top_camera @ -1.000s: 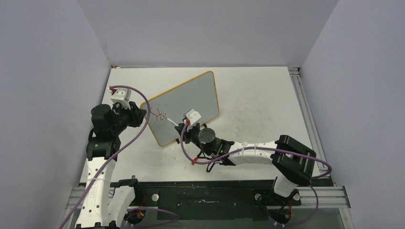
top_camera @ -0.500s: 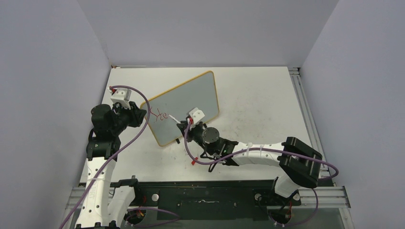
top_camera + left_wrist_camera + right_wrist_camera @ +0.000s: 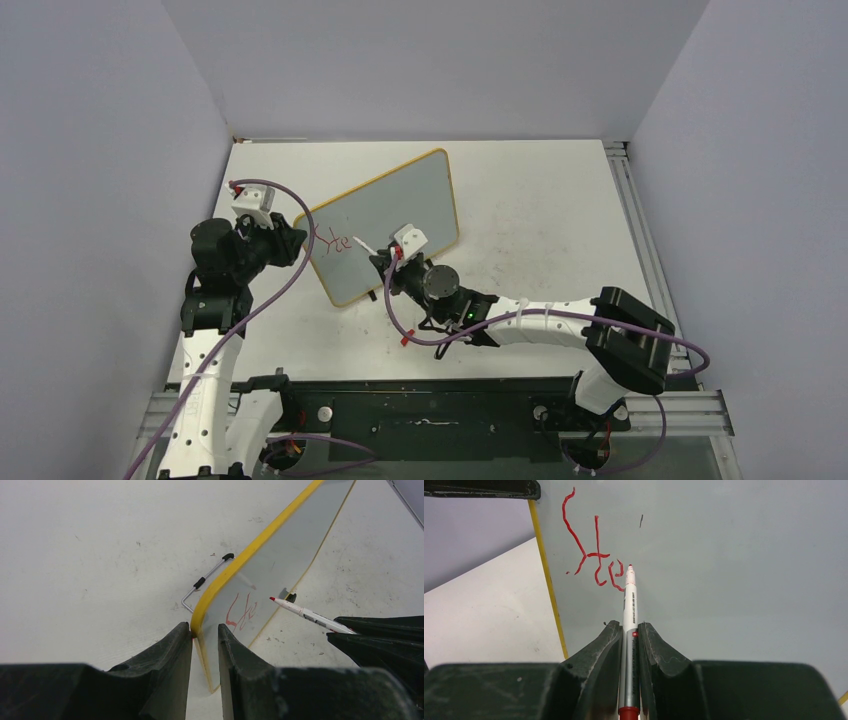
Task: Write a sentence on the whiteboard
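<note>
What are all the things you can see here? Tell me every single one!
table: one, white, under everything.
whiteboard: one, pale grey with a yellow frame, standing on the table's left half.
writing: one bit, red, roughly "Ste", at the whiteboard's end nearest the left arm.
marker: one, white with a red tip, tip by the last letter.
wire stand: one, metal with black grips, behind the whiteboard.
left arm: one, black and white; left jaws shut on the whiteboard's yellow edge.
right arm: one, black and white; right jaws shut on the marker.
</note>
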`<control>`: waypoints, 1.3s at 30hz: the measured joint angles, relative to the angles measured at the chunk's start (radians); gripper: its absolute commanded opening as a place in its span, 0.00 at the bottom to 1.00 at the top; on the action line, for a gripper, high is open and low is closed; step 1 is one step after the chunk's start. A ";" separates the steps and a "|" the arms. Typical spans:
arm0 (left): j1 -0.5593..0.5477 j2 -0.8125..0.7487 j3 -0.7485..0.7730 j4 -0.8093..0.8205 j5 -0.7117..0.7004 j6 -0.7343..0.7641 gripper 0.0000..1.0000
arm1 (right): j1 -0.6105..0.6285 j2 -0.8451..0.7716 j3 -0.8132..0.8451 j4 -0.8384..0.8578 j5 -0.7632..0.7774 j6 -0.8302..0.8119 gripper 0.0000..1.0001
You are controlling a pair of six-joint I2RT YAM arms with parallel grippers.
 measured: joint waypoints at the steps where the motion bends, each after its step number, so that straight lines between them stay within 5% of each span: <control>1: 0.000 0.000 0.000 0.000 0.000 0.000 0.24 | 0.000 0.000 0.001 0.000 0.000 -0.001 0.05; 39: 0.000 -0.002 0.000 -0.001 0.000 0.000 0.24 | 0.002 0.050 -0.043 0.000 0.015 0.054 0.05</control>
